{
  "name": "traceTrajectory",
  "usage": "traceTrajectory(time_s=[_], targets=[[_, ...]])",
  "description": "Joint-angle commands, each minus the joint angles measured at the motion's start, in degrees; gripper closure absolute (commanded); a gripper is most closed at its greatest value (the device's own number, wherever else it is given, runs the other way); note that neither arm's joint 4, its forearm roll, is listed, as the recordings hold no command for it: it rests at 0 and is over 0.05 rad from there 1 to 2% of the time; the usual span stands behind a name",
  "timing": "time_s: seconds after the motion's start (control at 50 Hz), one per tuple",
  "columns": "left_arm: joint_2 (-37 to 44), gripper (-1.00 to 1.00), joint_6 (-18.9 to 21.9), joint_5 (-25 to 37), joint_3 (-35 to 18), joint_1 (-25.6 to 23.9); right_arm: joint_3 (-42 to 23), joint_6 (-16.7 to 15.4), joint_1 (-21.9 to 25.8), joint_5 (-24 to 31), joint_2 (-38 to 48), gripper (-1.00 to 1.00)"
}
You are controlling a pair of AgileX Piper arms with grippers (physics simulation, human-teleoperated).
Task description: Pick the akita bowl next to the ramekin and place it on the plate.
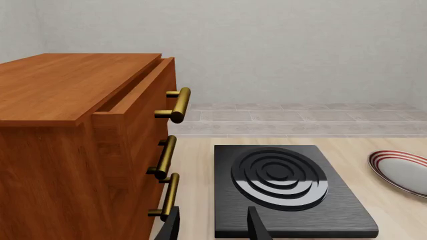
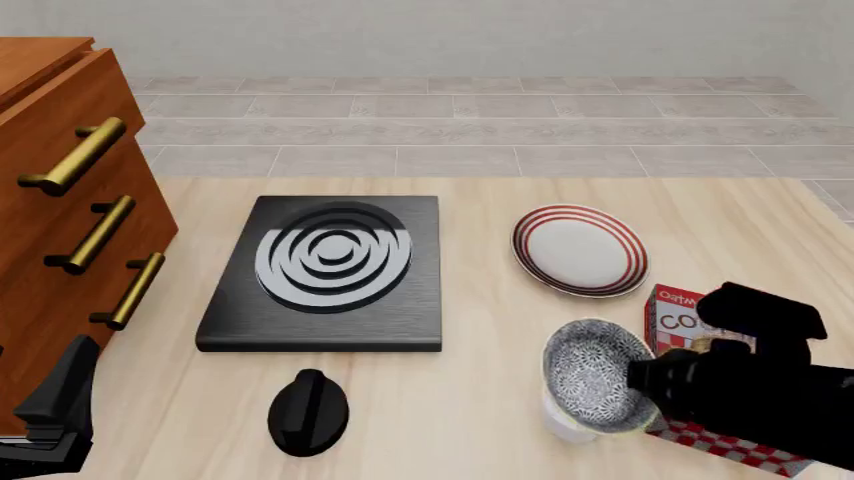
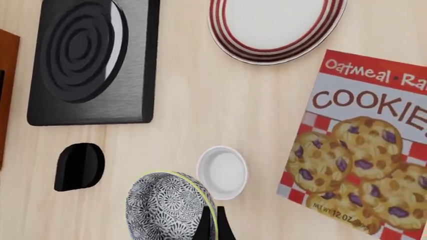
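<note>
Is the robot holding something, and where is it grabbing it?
Yes. The right pincer is pinching the akita bowl by its rim. The left pincer holds nothing.

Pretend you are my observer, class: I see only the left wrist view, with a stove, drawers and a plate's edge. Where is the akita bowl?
Observer: The akita bowl is at the table's near right, nearer us than the plate.
Operator: Is anything holding it?
Observer: Yes, the right gripper is shut on its rim, and the bowl is tilted.
Operator: Where is the ramekin?
Observer: The ramekin sits on the table close beside the bowl, with a cookie box nearby.
</note>
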Motion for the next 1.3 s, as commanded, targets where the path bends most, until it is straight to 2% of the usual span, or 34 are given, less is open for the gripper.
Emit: traceTrajectory(time_s=[0.02, 0.28, 0.5, 0.58, 0.8, 1.3], targets=[[0.0, -1.0, 0.0, 0.0, 0.0, 0.0, -2.4, -0.2, -2.2, -0.6, 1.9, 1.0], [0.0, -1.0, 0.0, 0.0, 0.0, 0.0, -5.8, -1.8, -5.7, -1.6, 5.0, 1.0], [0.0, -1.0, 0.0, 0.0, 0.0, 0.0, -6.6, -1.6, -8.1, -4.1, 8.7, 1.0], [0.0, -1.0, 0.0, 0.0, 0.0, 0.0, -7.8, -3.8, -11.5, -4.8, 9.9, 1.0], [0.0, -1.0, 0.0, 0.0, 0.0, 0.0, -10.9, -4.6, -14.2, -6.0, 13.3, 1.0], [0.0, -1.0, 0.0, 0.0, 0.0, 0.0, -14.8, -6.1, -17.0, -10.5, 20.6, 1.0]])
